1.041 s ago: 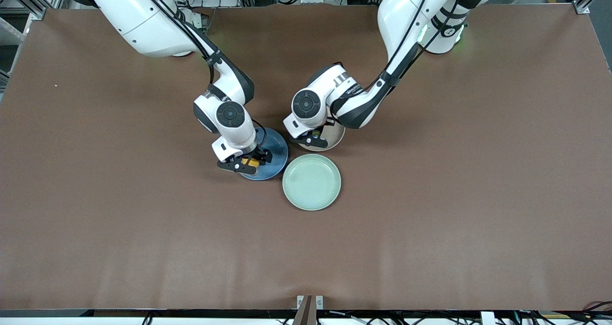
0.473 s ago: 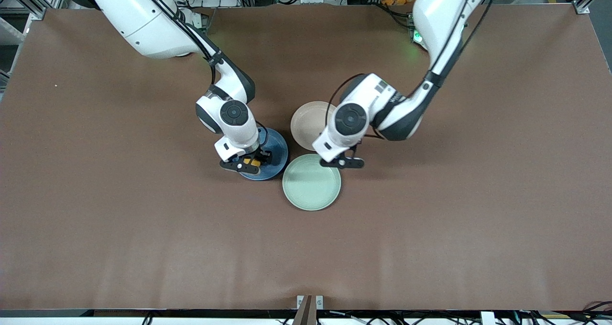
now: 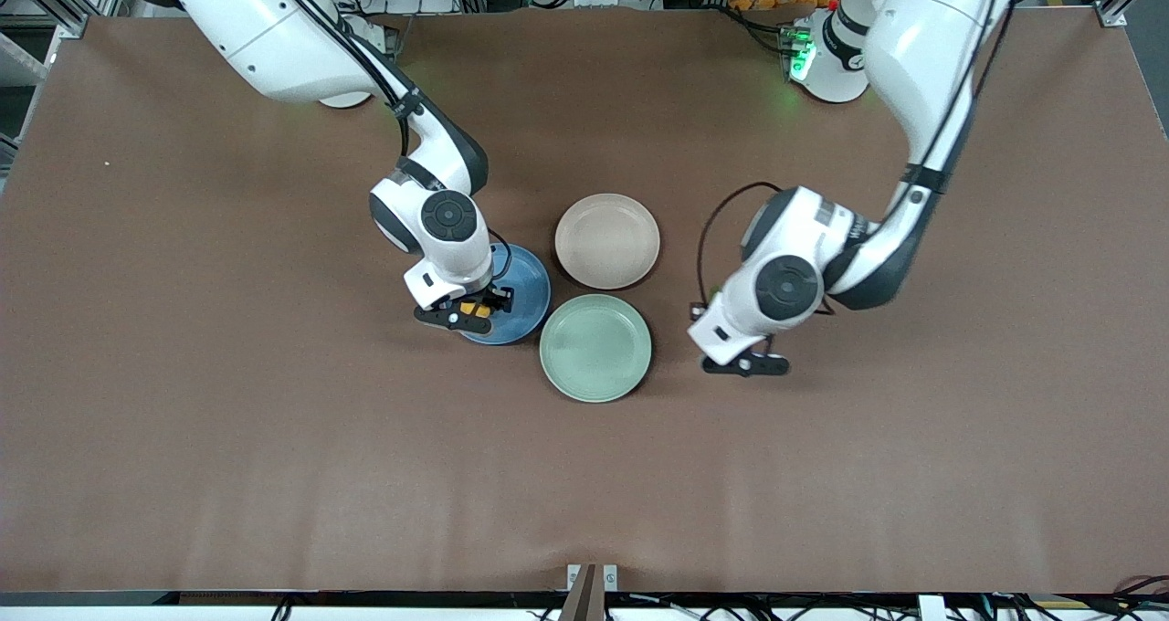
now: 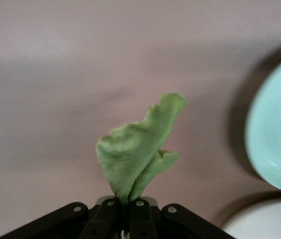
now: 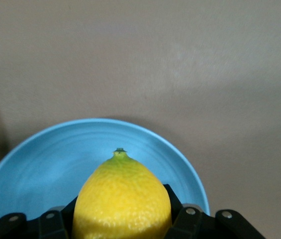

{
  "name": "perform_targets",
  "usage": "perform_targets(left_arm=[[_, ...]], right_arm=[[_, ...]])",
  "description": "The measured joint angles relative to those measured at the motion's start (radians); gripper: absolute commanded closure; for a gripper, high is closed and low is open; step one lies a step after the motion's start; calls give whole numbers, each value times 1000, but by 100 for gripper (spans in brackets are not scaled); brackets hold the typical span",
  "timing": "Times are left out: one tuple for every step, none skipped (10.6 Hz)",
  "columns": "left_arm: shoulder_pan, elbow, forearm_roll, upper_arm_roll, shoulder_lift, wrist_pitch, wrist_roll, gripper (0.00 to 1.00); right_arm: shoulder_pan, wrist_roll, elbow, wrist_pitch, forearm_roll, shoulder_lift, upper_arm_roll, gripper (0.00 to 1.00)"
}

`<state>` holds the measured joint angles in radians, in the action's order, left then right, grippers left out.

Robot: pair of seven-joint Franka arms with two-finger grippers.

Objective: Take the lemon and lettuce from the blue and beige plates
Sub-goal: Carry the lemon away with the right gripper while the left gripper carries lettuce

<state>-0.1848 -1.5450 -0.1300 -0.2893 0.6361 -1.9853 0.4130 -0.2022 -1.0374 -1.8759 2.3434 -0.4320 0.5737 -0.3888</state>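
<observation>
My right gripper [image 3: 461,311] is shut on the yellow lemon [image 3: 475,309] over the part of the blue plate [image 3: 528,288] toward the right arm's end. In the right wrist view the lemon [image 5: 123,196] fills the jaws of my right gripper [image 5: 123,221], with the blue plate [image 5: 50,157] under it. My left gripper [image 3: 744,363] is over bare table, beside the mint-green plate toward the left arm's end. In the left wrist view my left gripper [image 4: 126,211] is shut on the green lettuce [image 4: 135,149], which sticks out past the fingertips. The front view hides the lettuce. The beige plate [image 3: 607,240] is bare.
The pale mint-green plate [image 3: 595,347] lies nearer to the front camera than the blue and beige plates and touches or nearly touches both. Its rim shows in the left wrist view [image 4: 279,139]. Brown table [image 3: 274,466] spreads wide all round the plates.
My left gripper has carried the lettuce off the beige plate, past the mint-green plate, to over bare table toward the left arm's end. My right gripper has hardly moved.
</observation>
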Motion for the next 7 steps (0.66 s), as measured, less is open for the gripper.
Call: perform_targets(left_arm=[[42, 0, -26, 0, 0, 0, -65, 100], [80, -1, -37, 0, 0, 1, -135, 100], [112, -4, -38, 1, 1, 1, -197, 100], [136, -7, -38, 0, 4, 2, -235, 100], [148, -9, -39, 1, 11, 2, -251, 92], [149, -10, -42, 2, 20, 2, -253, 39], [148, -10, -43, 2, 27, 2, -253, 0]], right_arm=[[9, 35, 1, -24, 19, -24, -1, 60], [24, 87, 2, -57, 52, -51, -1, 59], [42, 155, 2, -88, 95, -79, 3, 56], [58, 228, 1, -116, 134, -105, 18, 56], [67, 298, 1, -135, 159, -127, 48, 55], [77, 363, -2, -140, 180, -143, 83, 55], [87, 430, -8, -143, 200, -154, 119, 55]])
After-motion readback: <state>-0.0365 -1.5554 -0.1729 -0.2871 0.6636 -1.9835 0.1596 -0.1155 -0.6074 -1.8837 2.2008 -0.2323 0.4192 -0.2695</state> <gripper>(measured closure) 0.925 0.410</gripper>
